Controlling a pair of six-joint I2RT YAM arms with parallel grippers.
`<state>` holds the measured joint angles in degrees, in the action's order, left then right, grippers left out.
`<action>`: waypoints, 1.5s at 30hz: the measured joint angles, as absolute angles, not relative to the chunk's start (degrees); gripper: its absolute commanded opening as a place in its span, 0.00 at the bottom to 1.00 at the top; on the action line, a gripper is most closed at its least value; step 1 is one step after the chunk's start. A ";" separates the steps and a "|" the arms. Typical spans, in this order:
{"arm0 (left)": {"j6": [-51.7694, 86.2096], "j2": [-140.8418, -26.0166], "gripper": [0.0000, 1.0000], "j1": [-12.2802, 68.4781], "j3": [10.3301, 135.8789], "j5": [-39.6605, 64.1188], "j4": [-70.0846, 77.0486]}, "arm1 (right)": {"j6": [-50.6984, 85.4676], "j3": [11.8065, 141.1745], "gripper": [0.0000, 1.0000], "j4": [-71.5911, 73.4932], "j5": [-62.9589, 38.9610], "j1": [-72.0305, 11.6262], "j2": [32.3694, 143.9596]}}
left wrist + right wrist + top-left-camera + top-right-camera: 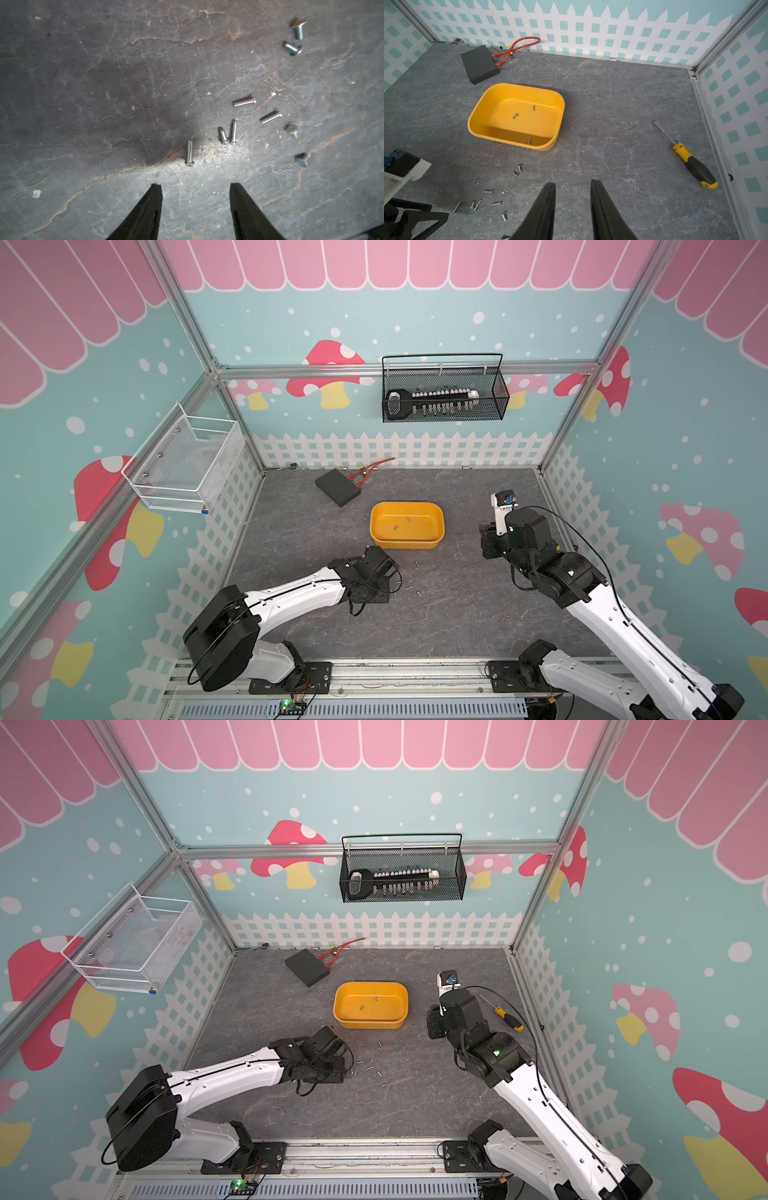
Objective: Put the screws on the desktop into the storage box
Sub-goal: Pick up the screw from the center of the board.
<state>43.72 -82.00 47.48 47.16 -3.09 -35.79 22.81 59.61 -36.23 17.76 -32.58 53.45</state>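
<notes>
1. Left gripper point(195, 185) closest in: jaws wide apart, empty, low over the desktop point(104, 83), nearest screw point(189, 153) just ahead of the tips.
2. Screws point(233, 132): nine or so loose mid-desktop, between storage box point(508, 91) and near edge; three already inside the box.
3. Handling, judged: light, rigid, slick, likely to roll. Pinch across the shank, tips down at the surface, one at a time.
4. Right gripper point(572, 182): partly open, empty, right of the box.
5. Around: black box point(479, 62) and red cable point(519, 44) toward far-left corner, screwdriver point(695, 166) by right edge. Nothing across the path to the box.
</notes>
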 measured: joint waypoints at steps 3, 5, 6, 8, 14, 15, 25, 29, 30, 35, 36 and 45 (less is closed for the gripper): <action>43.48 -84.25 0.53 47.48 47.16 -3.95 -35.22 | 22.81 59.35 0.34 -36.40 17.72 -32.58 53.15; 43.31 -85.30 0.52 47.48 47.16 -4.29 -34.92 | 22.79 59.33 0.34 -36.49 17.72 -32.58 53.15; 43.27 -85.82 0.51 47.48 47.18 -4.45 -34.74 | 22.79 59.33 0.34 -36.49 17.72 -32.58 53.15; 43.07 -86.80 0.51 47.48 47.24 -4.67 -34.57 | 22.79 59.33 0.34 -36.51 17.72 -32.58 53.15; 42.50 -88.51 0.48 47.20 47.40 -4.93 -33.39 | 22.79 59.33 0.34 -36.64 17.54 -32.58 53.17; 42.33 -88.55 0.48 47.03 47.40 -4.93 -33.17 | 22.79 59.33 0.34 -36.64 17.52 -32.58 53.17; 41.21 -89.91 0.39 46.74 47.42 -4.93 -32.16 | 22.79 59.33 0.35 -36.62 17.54 -32.58 53.43; 41.08 -90.37 0.36 46.61 47.66 -4.95 -31.75 | 22.79 59.31 0.35 -36.62 17.54 -32.58 53.65; 40.91 -90.52 0.36 46.61 47.68 -4.97 -31.75 | 22.76 59.31 0.35 -36.62 17.54 -32.58 53.65; 40.47 -90.70 0.32 46.57 47.81 -4.97 -31.62 | 22.76 59.31 0.35 -36.60 17.54 -32.58 53.65; 40.29 -90.72 0.31 46.57 47.81 -4.97 -31.59 | 22.79 59.31 0.35 -36.60 17.56 -32.58 53.65; 39.99 -90.76 0.25 46.59 47.81 -4.89 -31.57 | 22.79 59.31 0.35 -36.36 17.56 -32.58 53.71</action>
